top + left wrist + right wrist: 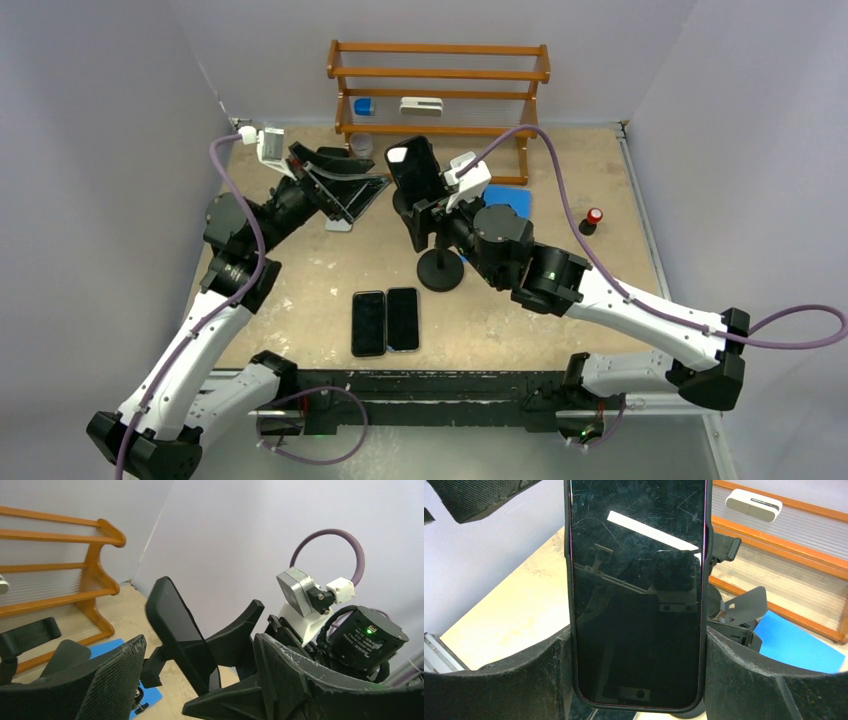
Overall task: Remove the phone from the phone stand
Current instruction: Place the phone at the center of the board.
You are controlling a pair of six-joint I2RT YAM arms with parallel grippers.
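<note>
Looking through the right wrist camera, I have the phone (412,165) filling the middle of the view. It is held in the air, out of the stand, with its screen facing the right gripper (638,640). That gripper's two fingers (524,680) sit against the phone's long edges low down, one on each side. I see no gap at either edge, so I read it as closed on the phone across its width, though I cannot tell how hard it squeezes. The left gripper (200,645) hangs just to the left of the stand, fingers spread wide with nothing between them. The stand's clamp (724,547) shows behind the phone's right edge, but I judge the phone is already free and the step in hand is passing it to the left gripper. To do it well, I would check that the grip is square and even on both edges before moving. A glass-faced phone could slip or twist if one pad bites and the other only brushes. Then I would bring it slowly to the left gripper, away from the clamp. I would avoid knocking the clamp, because that could tip the stand. The empty left gripper looks well placed to take the phone. Once the phone is passed over, I would set it flat beside the two phones (368,322) lying nearer the arms.
</note>
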